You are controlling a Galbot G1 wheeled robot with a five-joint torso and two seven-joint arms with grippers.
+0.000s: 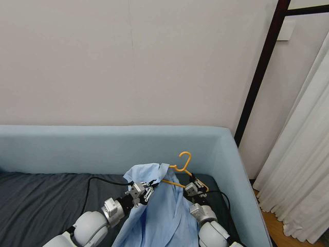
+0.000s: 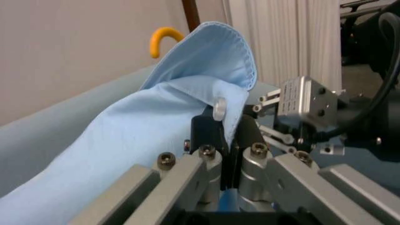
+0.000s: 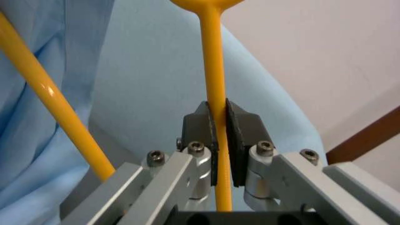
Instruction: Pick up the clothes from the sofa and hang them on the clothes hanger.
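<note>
A light blue shirt (image 1: 159, 206) hangs draped over a yellow hanger (image 1: 181, 163) above the sofa seat. My left gripper (image 1: 145, 190) is shut on the shirt's collar edge (image 2: 218, 101), beside a white button (image 2: 219, 107). My right gripper (image 1: 194, 186) is shut on the hanger's yellow bar (image 3: 216, 108), its black pads (image 3: 240, 129) pressed on both sides. The hanger's hook (image 2: 164, 38) curls up above the collar. The right gripper's metal body (image 2: 306, 105) appears close behind the collar in the left wrist view.
The pale blue sofa back (image 1: 103, 146) runs across, with a dark grey seat (image 1: 41, 200) below. A dark brown rack post (image 1: 259, 72) rises at the right, white curtains (image 1: 303, 170) beside it. A black cable (image 1: 103, 180) loops from each gripper to its arm.
</note>
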